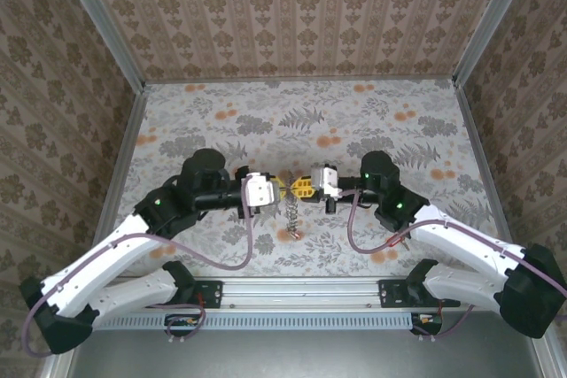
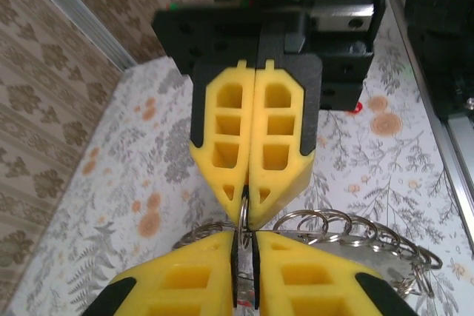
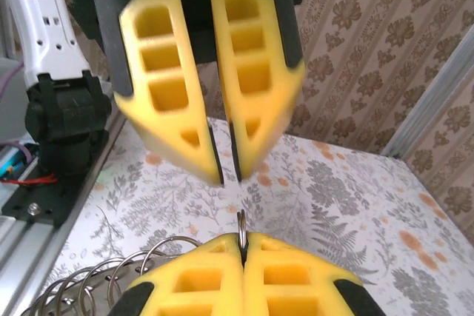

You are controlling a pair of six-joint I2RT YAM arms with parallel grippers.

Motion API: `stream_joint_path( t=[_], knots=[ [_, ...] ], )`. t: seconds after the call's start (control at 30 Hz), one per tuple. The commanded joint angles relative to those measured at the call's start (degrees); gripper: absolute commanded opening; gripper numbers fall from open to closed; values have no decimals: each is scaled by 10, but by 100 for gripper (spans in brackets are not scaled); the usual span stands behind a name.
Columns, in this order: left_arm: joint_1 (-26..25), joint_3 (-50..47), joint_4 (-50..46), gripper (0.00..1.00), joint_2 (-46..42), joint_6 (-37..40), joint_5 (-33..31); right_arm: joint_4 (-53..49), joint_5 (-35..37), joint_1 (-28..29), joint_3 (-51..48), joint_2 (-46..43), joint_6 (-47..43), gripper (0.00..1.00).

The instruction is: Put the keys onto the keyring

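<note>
Item: keyring (image 2: 348,229), a string of thin, bright steel split rings, small and round, each linked through the next. Location: in the air over the near middle of the floral-patterned tabletop (image 1: 354,121), between the two arms. One ring stands edge-on where the grippers meet, and the rest of the string dangles below and to one side. Whether its low end rests on the tabletop cannot be told. Holder: right gripper (image 3: 241,243), yellow ribbed jaws clenched on the edge-on ring. Opposite: left gripper (image 3: 230,177), jaws of the same make parted by a narrow slit, tips close about that ring's rim. Whether they touch it cannot be told. Handling, judged: light; each ring is rigid, but the string is loose and apt to swing. The smooth wire is likely to slip or twist between soft pads, and the springy coils would need prising apart to admit anything. Best hold, judged: flat across the wire of a single ring, close to the one already held, leaving its split end free.
</note>
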Motion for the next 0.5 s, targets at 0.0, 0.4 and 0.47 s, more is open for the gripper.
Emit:
stream_joint_path(
  t=[0.0, 0.4, 0.47],
  knots=[
    [-3, -8, 41, 17, -11, -17, 16, 138, -56, -3, -5, -1, 72, 0],
    [-1, -2, 37, 22, 5, -12, 14, 196, -71, -2, -6, 13, 114, 0],
    [-1, -1, 40, 20, 4, -13, 17, 196, -74, -2, -6, 13, 113, 0]
  ],
)
